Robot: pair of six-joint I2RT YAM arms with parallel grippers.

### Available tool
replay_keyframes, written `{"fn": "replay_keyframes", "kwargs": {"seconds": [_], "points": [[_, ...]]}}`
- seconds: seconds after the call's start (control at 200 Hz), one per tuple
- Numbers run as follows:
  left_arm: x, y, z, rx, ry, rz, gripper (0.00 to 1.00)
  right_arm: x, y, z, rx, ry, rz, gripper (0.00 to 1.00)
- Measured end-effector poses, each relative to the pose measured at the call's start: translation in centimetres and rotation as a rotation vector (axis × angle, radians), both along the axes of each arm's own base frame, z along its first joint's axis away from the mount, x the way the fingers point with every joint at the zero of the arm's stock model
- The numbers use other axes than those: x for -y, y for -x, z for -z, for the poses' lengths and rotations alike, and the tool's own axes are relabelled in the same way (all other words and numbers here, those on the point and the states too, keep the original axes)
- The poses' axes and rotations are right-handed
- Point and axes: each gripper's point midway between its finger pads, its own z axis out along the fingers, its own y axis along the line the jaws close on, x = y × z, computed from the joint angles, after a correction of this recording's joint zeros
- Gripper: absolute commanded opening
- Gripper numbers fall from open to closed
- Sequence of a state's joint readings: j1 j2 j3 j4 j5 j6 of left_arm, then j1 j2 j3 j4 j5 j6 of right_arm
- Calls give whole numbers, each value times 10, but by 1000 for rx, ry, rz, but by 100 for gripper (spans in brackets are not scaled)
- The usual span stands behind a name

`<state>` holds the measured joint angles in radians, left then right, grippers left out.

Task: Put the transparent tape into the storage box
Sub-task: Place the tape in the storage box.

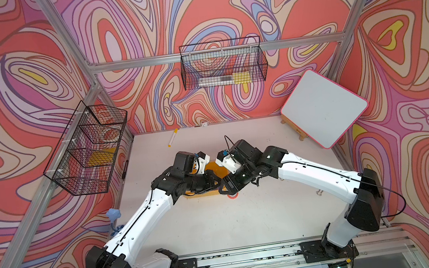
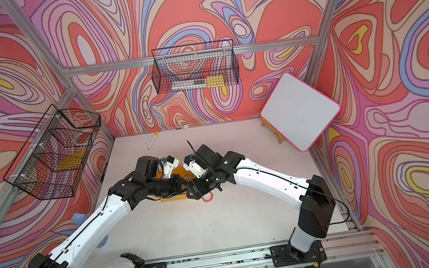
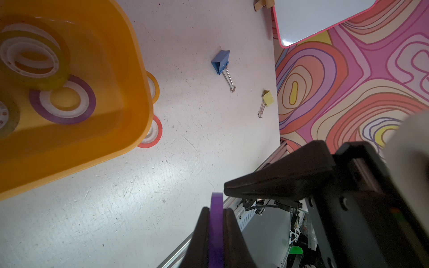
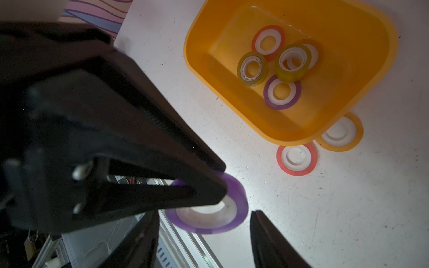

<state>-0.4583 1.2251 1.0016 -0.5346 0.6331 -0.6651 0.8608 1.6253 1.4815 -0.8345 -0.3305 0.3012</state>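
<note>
Between the shut fingers of my left gripper [image 3: 216,213] sits a purple transparent tape roll [image 3: 216,232], edge-on; it is the same roll [image 4: 209,220] in the right wrist view. My right gripper [image 4: 205,214] stands open, its fingers either side of that roll and not touching it. Both grippers meet just in front of the storage box, an orange tray [image 4: 348,30] [image 3: 139,69] [image 1: 213,167]. Several rolls lie inside it, among them a purple one [image 4: 282,92] and an olive one [image 4: 251,68]. Against its outer wall on the table lie a red roll [image 4: 297,159] [image 2: 207,196] and a yellow roll [image 4: 341,132].
A blue binder clip [image 3: 220,61] and a yellow one [image 3: 267,98] lie on the table to the right of the tray. A whiteboard [image 1: 324,107] leans at the back right. A marker [image 1: 172,138] lies at the back. Wire baskets [image 1: 222,63] [image 1: 87,148] hang on the walls.
</note>
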Motion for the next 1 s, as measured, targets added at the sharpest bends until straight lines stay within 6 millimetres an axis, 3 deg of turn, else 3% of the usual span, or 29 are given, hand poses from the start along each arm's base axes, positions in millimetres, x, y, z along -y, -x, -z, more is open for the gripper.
{"fn": "replay_keyframes", "kwargs": {"seconds": [0.175, 0.346, 0.601, 0.751, 0.997], "points": [[-10, -5, 5, 13, -38, -20, 1, 12, 0, 8, 23, 35, 26, 71], [-42, -18, 13, 10, -117, -98, 1, 35, 3, 14, 25, 55, 74, 71], [-70, -41, 17, 64, -320, -140, 0, 88, -26, 39, -22, 136, 284, 70], [-79, -52, 30, 60, -394, -159, 1, 101, -31, 47, -37, 166, 337, 70], [-98, -94, 51, 60, -356, -243, 0, 121, -36, 64, -75, 194, 391, 70]]}}
